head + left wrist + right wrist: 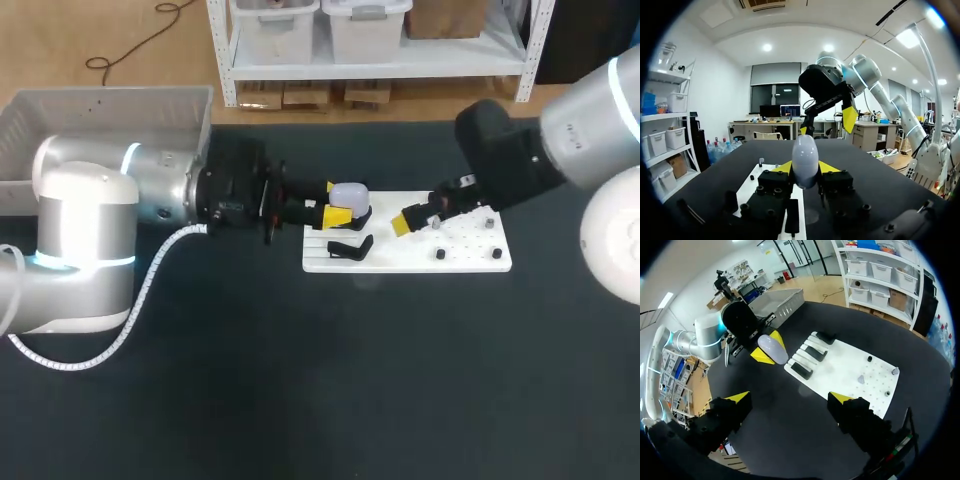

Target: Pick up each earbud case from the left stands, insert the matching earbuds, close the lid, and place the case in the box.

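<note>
My left gripper (pixel 343 210) is shut on a pale, egg-shaped earbud case (pixel 348 193), held just above the left edge of the white board (pixel 470 262). In the left wrist view the case (pixel 805 152) stands upright between the yellow fingertips (pixel 781 168), lid closed. My right gripper (pixel 420 214) hovers over the board's middle, open and empty; its own view shows the fingertips (pixel 738 397) spread wide above the table. Small earbuds (pixel 860 379) sit on the board's right half. Black stands (pixel 802 371) line the board's left half.
A grey box (pixel 110 112) stands at the table's back left, behind my left arm. A black stand (pixel 350 247) lies on the board right below the held case. Dark table surface stretches along the front.
</note>
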`<state>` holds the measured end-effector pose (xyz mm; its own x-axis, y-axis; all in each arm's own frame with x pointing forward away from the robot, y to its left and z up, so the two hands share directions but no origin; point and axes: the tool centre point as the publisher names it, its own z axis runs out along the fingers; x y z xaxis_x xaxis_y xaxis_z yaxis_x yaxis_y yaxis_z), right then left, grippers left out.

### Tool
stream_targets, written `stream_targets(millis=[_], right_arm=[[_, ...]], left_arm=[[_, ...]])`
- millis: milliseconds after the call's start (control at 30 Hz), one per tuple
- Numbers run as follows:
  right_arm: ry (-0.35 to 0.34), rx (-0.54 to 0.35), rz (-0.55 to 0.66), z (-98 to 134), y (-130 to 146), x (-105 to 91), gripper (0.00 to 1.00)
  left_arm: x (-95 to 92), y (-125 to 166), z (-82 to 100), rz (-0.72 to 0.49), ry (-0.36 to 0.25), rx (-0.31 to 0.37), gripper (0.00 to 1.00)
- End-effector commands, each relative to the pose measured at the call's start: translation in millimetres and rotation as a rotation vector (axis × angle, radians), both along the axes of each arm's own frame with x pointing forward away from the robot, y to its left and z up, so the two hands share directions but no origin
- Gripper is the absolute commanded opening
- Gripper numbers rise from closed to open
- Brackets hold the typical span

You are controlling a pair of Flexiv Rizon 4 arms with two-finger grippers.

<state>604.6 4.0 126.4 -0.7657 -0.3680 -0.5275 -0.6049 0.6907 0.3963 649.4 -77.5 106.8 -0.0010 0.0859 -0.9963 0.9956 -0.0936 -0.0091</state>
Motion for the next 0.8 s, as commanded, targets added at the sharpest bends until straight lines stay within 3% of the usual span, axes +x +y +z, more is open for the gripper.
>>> stream_targets(millis=[33,333,800], right_arm=[[0.006,0.005,0.012,0.0,11.8,6.2,1.0],[-0.013,-0.01,0.019,1.7,34.3,16.9,1.0],[0.008,-0.027,0.011,-6.5,46.8,35.3,1.0]], left_arm=[[-2.9,0.4,0.4,0.008,-0.003,0.0,0.0],[-2.9,0.4,0.4,0.008,-0.003,0.0,0.0],[-2.9,0.4,0.4,0.008,-0.003,0.0,0.0]])
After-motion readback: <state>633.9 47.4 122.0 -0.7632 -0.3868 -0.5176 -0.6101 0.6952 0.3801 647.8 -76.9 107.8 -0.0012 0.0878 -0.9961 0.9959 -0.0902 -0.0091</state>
